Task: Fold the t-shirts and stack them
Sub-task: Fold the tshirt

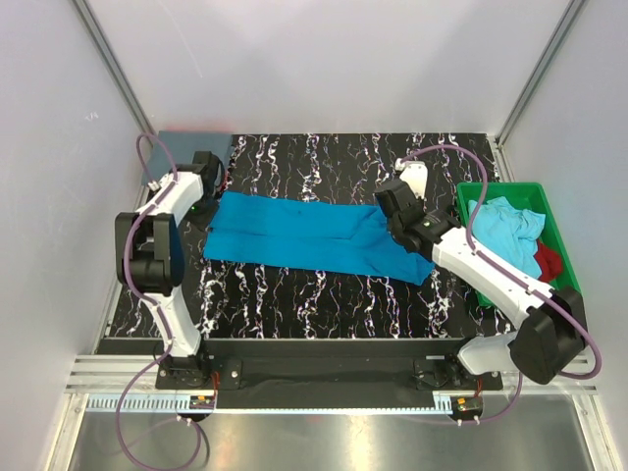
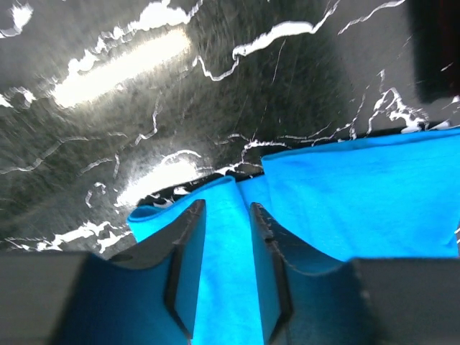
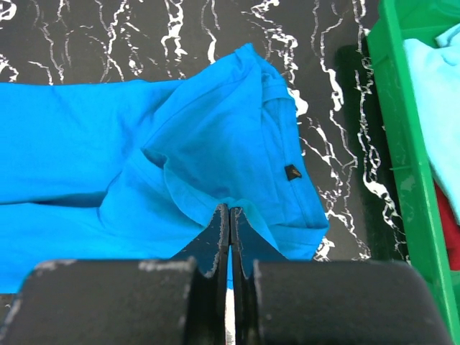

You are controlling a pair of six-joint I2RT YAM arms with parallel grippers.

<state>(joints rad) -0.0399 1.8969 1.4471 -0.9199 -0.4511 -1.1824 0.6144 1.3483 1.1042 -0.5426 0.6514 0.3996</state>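
Marbled table (image 1: 294, 299) bears turquoise t-shirt (image 1: 304, 235); only right wrist shows its black tag (image 3: 292, 172).

Reaching in over the table (image 1: 324, 299) from its near edge with both arms.

On the left, rising from the base with the left arm (image 1: 157, 257), bending at a black elbow by the table's left edge and stretching toward the far-left corner, with the left gripper (image 1: 209, 183) low and turned inward. Showing fingers (image 2: 188, 248) parted, the turquoise t-shirt (image 2: 374, 194) lying in the gap. On the right, folding the right arm (image 1: 491, 270) at an elbow by the near-right corner, slanting back toward the table's middle, with the right gripper (image 1: 391, 204) raised. Pressing its fingers (image 3: 214, 241) flat together on a sliver of that shirt.
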